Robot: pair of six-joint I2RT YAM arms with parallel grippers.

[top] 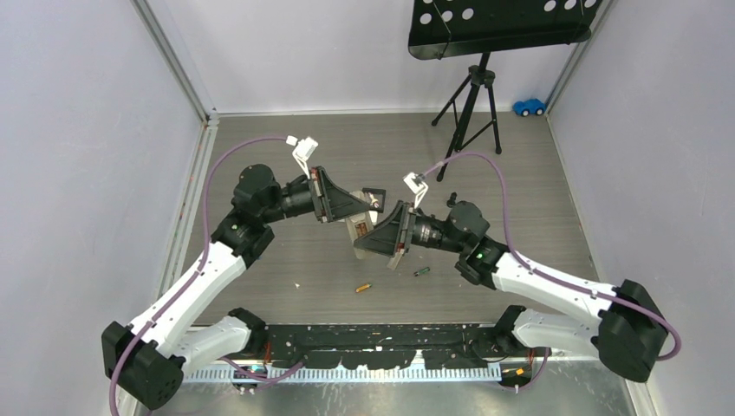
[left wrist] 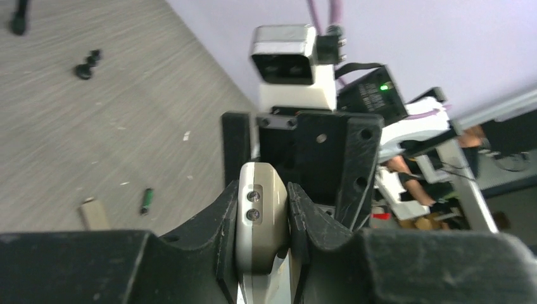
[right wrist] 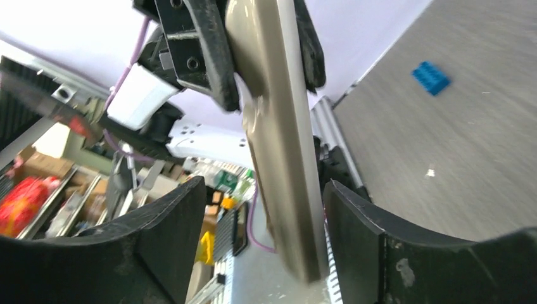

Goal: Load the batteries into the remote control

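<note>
The remote control is up off the counter, a slim white bar with a dull grey-beige back and two small round metal spots near its end. The left hand pinches it across its thickness, and its free length runs between the spread fingers of the right hand. On the counter below lie an orange battery and a green-and-black battery, apart from each other.

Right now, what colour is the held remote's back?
Dull grey-beige; the remote control shows it best in the right wrist view.
</note>
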